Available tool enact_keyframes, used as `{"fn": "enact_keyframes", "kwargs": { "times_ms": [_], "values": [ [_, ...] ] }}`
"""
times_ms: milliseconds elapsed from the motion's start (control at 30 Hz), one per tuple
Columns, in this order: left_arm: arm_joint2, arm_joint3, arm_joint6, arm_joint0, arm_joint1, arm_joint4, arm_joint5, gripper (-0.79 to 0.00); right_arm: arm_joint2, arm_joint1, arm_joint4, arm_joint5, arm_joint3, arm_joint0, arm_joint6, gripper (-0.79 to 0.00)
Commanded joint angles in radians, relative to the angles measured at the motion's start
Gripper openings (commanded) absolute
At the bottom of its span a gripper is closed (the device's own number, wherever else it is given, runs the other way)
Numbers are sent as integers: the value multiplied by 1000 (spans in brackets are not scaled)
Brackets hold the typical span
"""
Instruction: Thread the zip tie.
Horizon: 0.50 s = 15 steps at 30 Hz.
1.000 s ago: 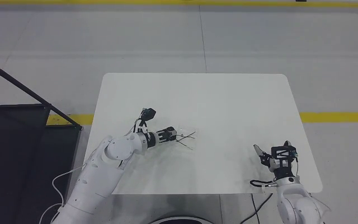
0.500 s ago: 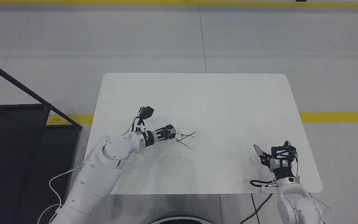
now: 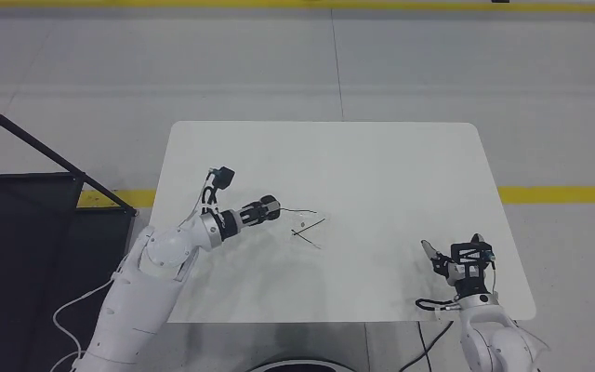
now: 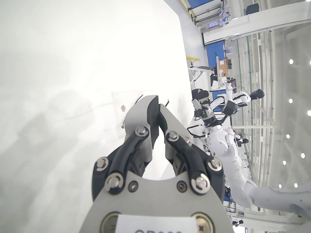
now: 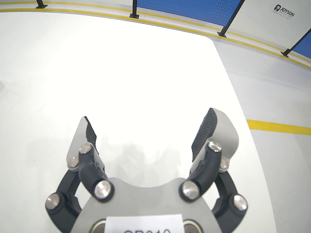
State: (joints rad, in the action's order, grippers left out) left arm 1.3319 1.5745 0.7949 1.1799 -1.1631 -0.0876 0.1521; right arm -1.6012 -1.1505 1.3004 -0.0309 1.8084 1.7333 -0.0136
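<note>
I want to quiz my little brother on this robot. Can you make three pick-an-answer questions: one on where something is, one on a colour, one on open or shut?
1. Where are the black zip ties? A on the table, near the left gripper; B on the floor; C on a chair.
2. What colour is the table? A red; B white; C green.
3. The right gripper's jaws are: A shut; B holding a tie; C open.
Answers: 1 A, they lie on the tabletop just past that gripper; 2 B, its top is white; 3 C, a wide gap shows between them.
</note>
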Motion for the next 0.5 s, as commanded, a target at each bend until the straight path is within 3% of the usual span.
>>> {"fn": "enact_keyframes", "kwargs": {
  "times_ms": [0,100,233,367,467],
  "values": [
    [12,7,12,10,4,16,29,-785,-22,1,-79,-84,16,16,-26,0],
    [22,18,30,22,8,17,73,-785,-53,4,-220,-214,39,47,-13,0],
    [35,29,48,38,15,8,126,-785,-90,9,-419,-339,69,49,121,0],
    [51,39,55,52,21,23,161,-785,-100,13,-564,-396,112,37,233,0],
    [67,42,59,63,26,39,187,-785,-110,16,-564,-361,157,32,299,0]
  ]
}}
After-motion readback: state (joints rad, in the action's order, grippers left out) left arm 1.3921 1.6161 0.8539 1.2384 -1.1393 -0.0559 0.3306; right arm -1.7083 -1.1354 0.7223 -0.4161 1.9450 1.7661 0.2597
